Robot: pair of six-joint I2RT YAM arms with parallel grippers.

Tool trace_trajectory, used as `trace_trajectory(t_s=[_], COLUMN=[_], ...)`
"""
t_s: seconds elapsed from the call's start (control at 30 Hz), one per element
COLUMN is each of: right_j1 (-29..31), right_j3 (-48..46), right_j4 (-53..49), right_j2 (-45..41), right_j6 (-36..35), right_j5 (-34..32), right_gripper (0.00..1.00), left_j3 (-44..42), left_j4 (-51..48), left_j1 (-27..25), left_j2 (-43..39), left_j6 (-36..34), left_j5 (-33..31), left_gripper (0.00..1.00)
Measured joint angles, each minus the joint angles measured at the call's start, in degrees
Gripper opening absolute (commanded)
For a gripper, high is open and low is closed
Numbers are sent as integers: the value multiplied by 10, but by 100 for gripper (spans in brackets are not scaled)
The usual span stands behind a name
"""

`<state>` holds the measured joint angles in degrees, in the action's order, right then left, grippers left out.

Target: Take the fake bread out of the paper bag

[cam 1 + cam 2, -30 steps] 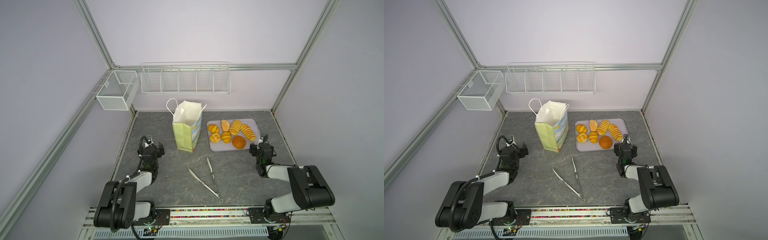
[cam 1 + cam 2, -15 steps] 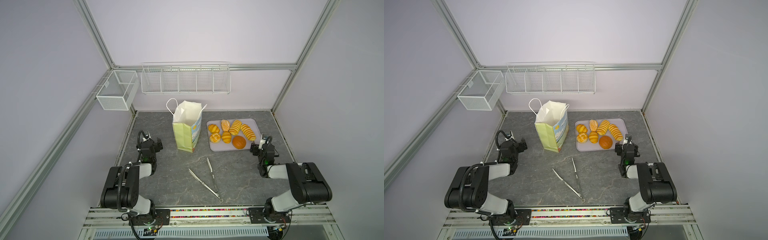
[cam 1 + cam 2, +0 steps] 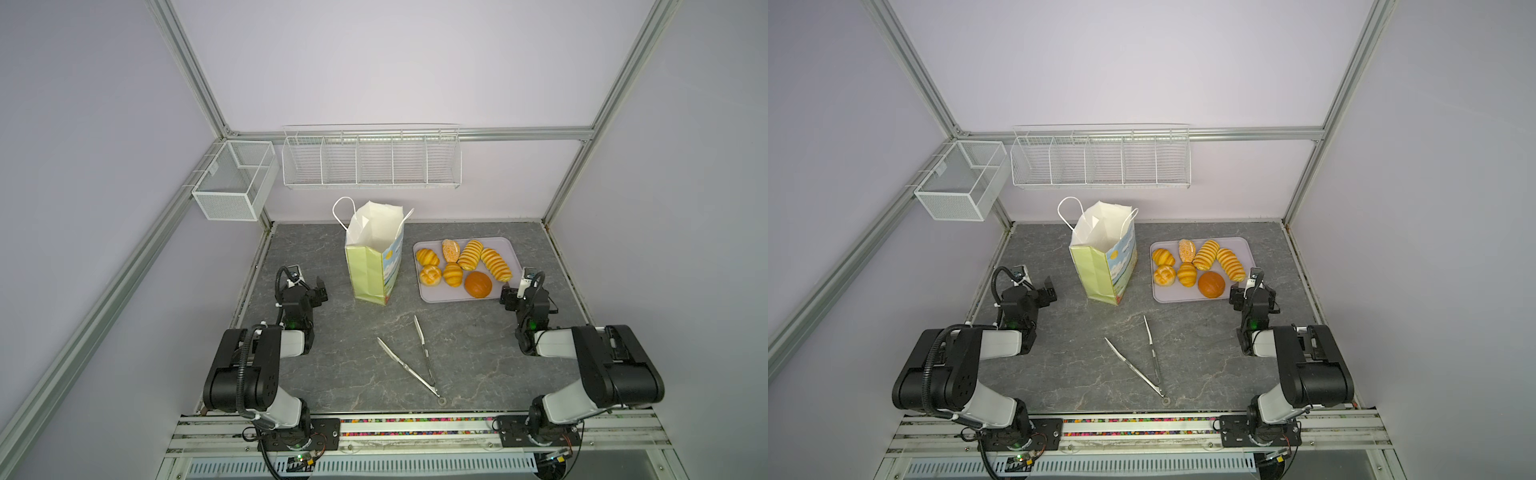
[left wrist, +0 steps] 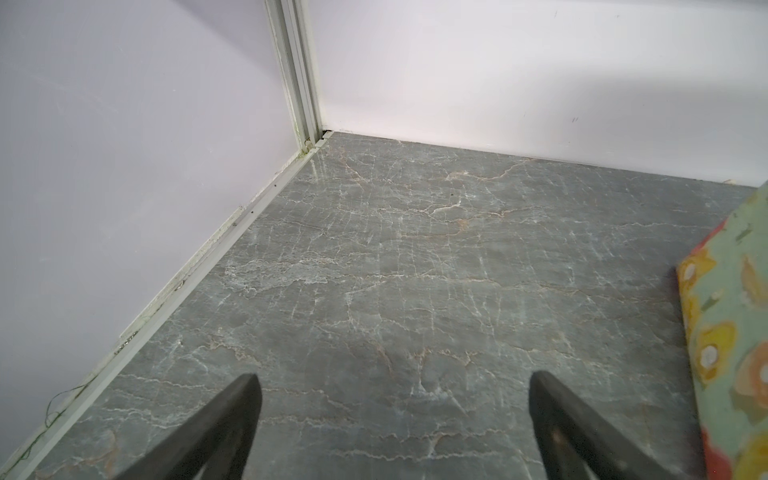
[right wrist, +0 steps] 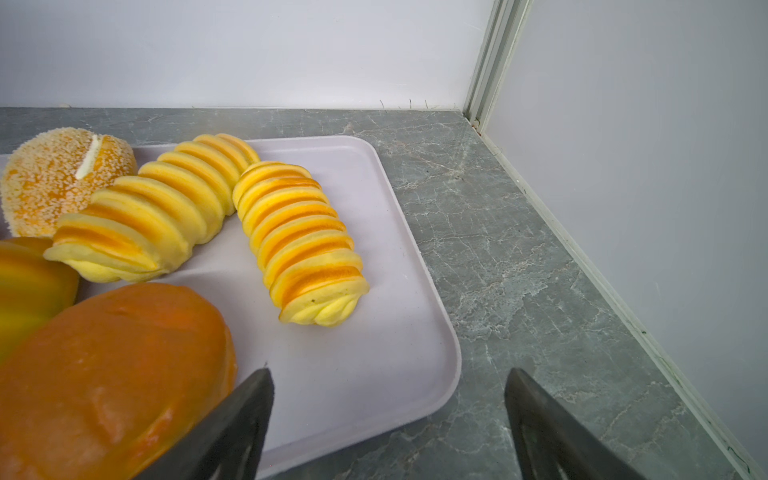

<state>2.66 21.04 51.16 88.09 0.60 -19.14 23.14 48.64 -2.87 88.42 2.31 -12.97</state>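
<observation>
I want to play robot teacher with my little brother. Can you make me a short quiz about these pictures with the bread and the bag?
1. The paper bag stands upright. Where does the fake bread lie? A: inside it. B: on the lilac tray beside it. C: in a bowl.
2. True or false: the right gripper is squeezing some of the bread.
3. How many pieces of bread can you count in a top view?
Key: 1 B. 2 false, its jaws stand open with nothing between them. 3 seven.
</observation>
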Motion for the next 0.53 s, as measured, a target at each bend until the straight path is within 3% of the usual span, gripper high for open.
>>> trace_trajectory(t_s=[0.53], right_j1=[0], right_j3=[0], right_j4=[2], right_j2=[0], right_j6=[0], right_j5=[0], right_gripper=[89], left_j3=[0], left_j4=[9], left_j1=[0], left_j2=[0], left_j6=[0], left_j5=[2], left_gripper=[99])
